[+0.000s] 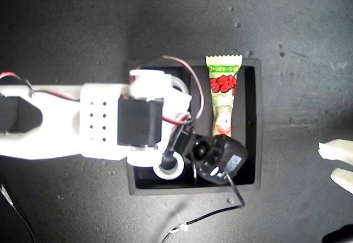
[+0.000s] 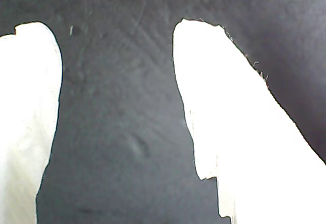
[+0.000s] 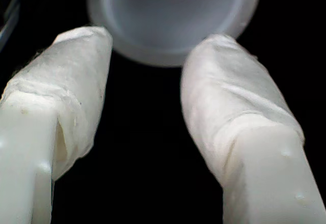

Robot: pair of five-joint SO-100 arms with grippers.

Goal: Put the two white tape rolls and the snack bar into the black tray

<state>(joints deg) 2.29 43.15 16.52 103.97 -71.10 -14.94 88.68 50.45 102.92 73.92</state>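
The black tray [image 1: 258, 122] lies in the middle of the exterior view. The snack bar [image 1: 223, 96] rests in its long compartment on the exterior view's right, one crimped end over the far rim. One white tape roll [image 1: 169, 169] sits in the small near compartment. A white curve [image 1: 180, 84] in the other small compartment may be the second roll; the arm hides most of it. My second gripper [image 3: 153, 39] hangs open over the tray, with the tape roll [image 3: 173, 35] just past its fingertips. My first gripper [image 1: 339, 164] [image 2: 116, 28] is open over bare table.
The second arm [image 1: 99, 121] reaches in from the exterior view's left and covers much of the tray. Its black wrist camera [image 1: 218, 156] overhangs the snack bar's near end. A black cable [image 1: 205, 217] trails on the dark table below the tray.
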